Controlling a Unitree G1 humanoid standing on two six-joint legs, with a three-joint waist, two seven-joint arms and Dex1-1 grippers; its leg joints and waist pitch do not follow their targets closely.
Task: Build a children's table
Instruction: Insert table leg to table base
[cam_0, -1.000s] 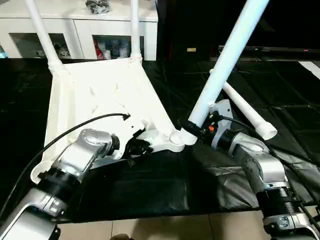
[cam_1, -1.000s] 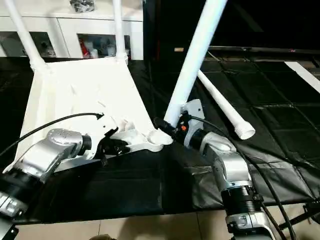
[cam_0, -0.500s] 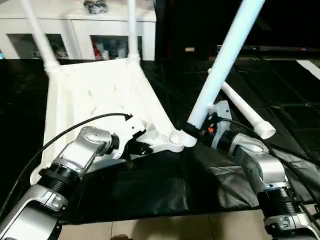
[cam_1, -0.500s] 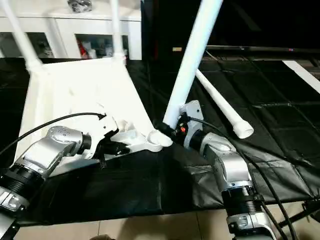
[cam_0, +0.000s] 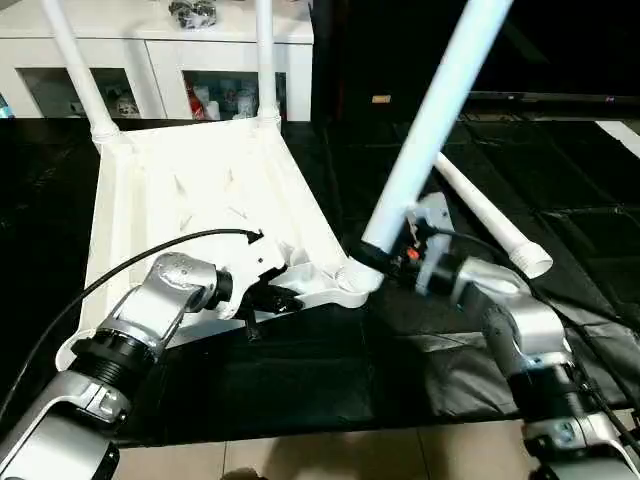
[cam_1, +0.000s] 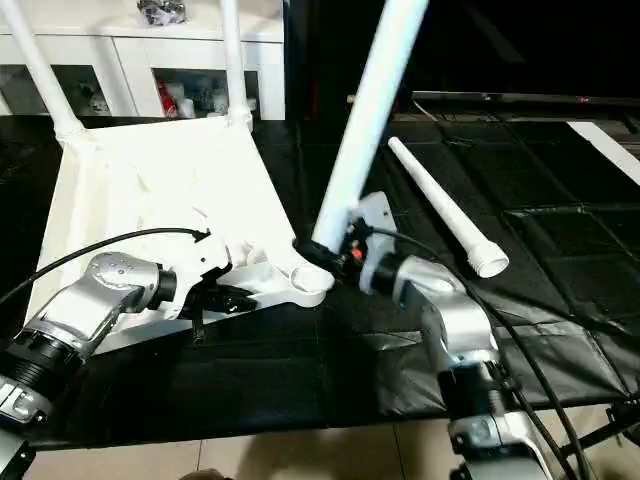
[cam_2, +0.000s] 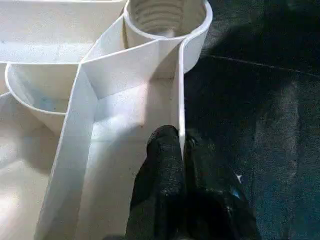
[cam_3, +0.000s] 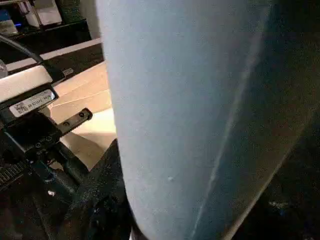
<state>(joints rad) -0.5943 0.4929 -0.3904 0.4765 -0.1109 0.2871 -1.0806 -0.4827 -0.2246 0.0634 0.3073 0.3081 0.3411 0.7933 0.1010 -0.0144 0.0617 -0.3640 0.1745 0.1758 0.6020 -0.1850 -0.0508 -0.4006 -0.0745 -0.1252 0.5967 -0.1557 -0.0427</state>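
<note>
Since 1 second ago the leg (cam_0: 430, 120) held by the right pincer (cam_0: 385, 252) has been tilted nearer to upright and its thick end brought toward the near corner socket (cam_2: 165, 17), while the left pincer (cam_2: 182, 150) has been closed down onto the thin rim wall of the table top (cam_0: 200, 190). Nearest, the left pincer is seen pinching that wall just short of the threaded socket; the right pincer is clamped round the base of the leg, just beside the corner lobe. The top lies underside-up on the black quilted mat (cam_0: 300, 370), its ribs and curved webs glossy, hard plastic. Such a part is judged light and stiff but slippery; the rim wall gives a flat hold, and the round tapered leg is best gripped low, near its thick end, where leverage is least. Beyond, 1 loose leg (cam_0: 490, 215) lies on the mat, 2 fitted legs (cam_0: 265, 60) stand at the far corners, and a white cabinet (cam_0: 150, 50) is behind.
</note>
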